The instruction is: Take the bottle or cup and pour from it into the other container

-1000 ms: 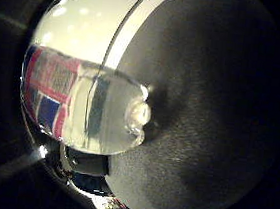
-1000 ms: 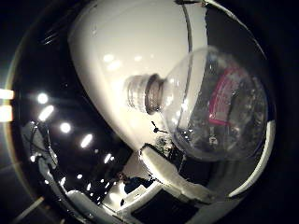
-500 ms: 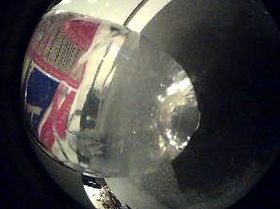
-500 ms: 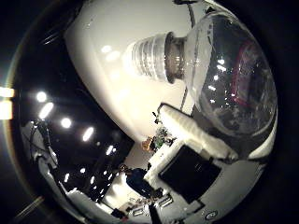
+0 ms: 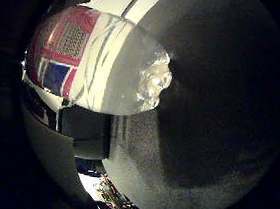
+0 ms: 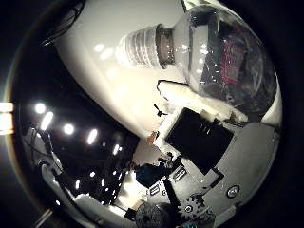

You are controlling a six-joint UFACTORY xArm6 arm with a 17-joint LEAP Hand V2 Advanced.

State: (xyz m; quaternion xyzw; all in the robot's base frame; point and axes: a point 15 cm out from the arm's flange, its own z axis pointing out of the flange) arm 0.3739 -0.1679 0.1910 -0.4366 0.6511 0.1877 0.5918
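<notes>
1. The hand [image 6: 204,142] shows in the thumb-side view as white and black parts with a small gear near the edge. One white finger [image 6: 199,100] lies along the underside of the bottle's clear wall, touching it.
2. Whether the fingers curl fully round the bottle cannot be told — only that one finger presses against it and the bottle sits very close to the palm.
3. The bottle [image 6: 223,57] is clear plastic, lying across the palm rather than upright. Its threaded neck [image 6: 142,45] has no cap and points away from the hand, out over a white table [image 6: 95,71].
4. In the little-finger-side view the same bottle fills much of the picture: a red, white and blue label [image 5: 60,51] wraps the body, and the clear lower part ends in the moulded base [image 5: 155,83].
5. There the base lies over a dark grey, grainy surface [image 5: 218,123] — what that surface is cannot be told.
6. Beyond the table edge, the thumb-side view shows a dark room with bright ceiling lights [image 6: 69,128].
7. No second container can be made out in either view.
</notes>
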